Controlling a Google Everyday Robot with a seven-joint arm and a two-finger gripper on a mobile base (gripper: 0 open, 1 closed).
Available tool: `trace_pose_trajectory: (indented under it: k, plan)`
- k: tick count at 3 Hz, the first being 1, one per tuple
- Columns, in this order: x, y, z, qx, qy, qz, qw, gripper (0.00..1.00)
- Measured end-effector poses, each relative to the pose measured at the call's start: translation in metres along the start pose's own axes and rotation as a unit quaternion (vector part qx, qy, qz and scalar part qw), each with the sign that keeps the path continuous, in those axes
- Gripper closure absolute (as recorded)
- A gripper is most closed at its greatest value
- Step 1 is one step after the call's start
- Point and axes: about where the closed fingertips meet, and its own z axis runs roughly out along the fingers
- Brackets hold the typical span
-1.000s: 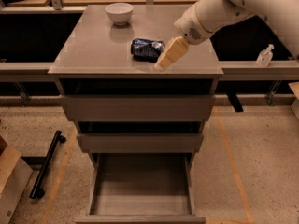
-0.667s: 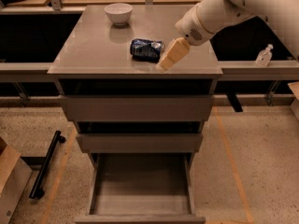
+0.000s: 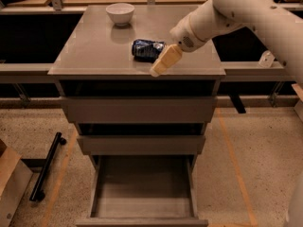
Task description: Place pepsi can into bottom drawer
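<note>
The pepsi can (image 3: pixel 147 49), dark blue with white markings and dented, lies on its side on the grey cabinet top (image 3: pixel 94 51), right of centre. My gripper (image 3: pixel 161 65) hangs just right of and in front of the can, its tan fingers (image 3: pixel 165 60) pointing down-left over the top's front edge. It holds nothing that I can see. The bottom drawer (image 3: pixel 142 186) is pulled out below, open and empty inside. The two shallower drawers above it are pushed further in.
A white bowl (image 3: pixel 120 13) stands at the back of the cabinet top. A black bar (image 3: pixel 46 167) and a cardboard box (image 3: pixel 12 183) lie on the floor at the left. Dark recessed counters flank the cabinet on both sides.
The gripper has shifted slightly down and left along the can's right side. The can and drawers have not moved.
</note>
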Motion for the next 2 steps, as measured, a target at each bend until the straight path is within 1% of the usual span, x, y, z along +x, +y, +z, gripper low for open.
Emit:
trace_pose_trajectory:
  k: [1, 2]
  plan:
    - [-0.002, -0.022, 0.025, 0.009, -0.016, 0.007, 0.9998, 0.00]
    - [0.004, -0.046, 0.045, 0.018, -0.020, 0.017, 0.9995, 0.00]
